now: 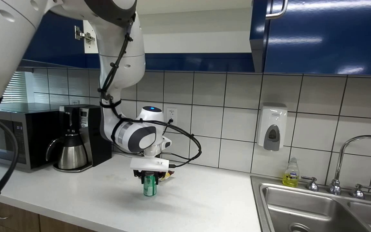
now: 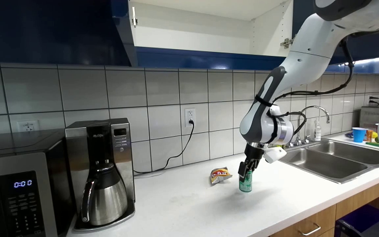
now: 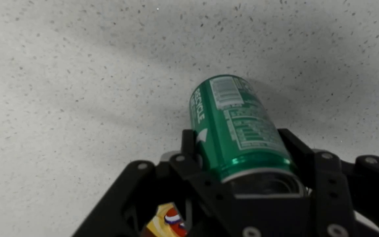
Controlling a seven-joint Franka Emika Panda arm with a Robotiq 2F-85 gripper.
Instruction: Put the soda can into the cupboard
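**Soda can point(image 1: 150, 188) in grasp, outside the cupboard point(image 2: 192, 33)**

The end effector point(image 3: 240, 146) grasps the soda can, one finger against each side. The soda can is about upright, its base at or just above the bench point(image 2: 183, 207); contact there cannot be determined. A snack packet point(image 2: 220, 175) lies near the soda can. The cupboard stands open higher up, pale interior visible in both exterior views.

On the white counter point(image 1: 211, 206) sit a microwave point(image 2: 25, 184), coffee maker point(image 2: 100, 148), snack bag point(image 2: 220, 174), green soda can point(image 2: 245, 183) and blue cup point(image 2: 359, 135).
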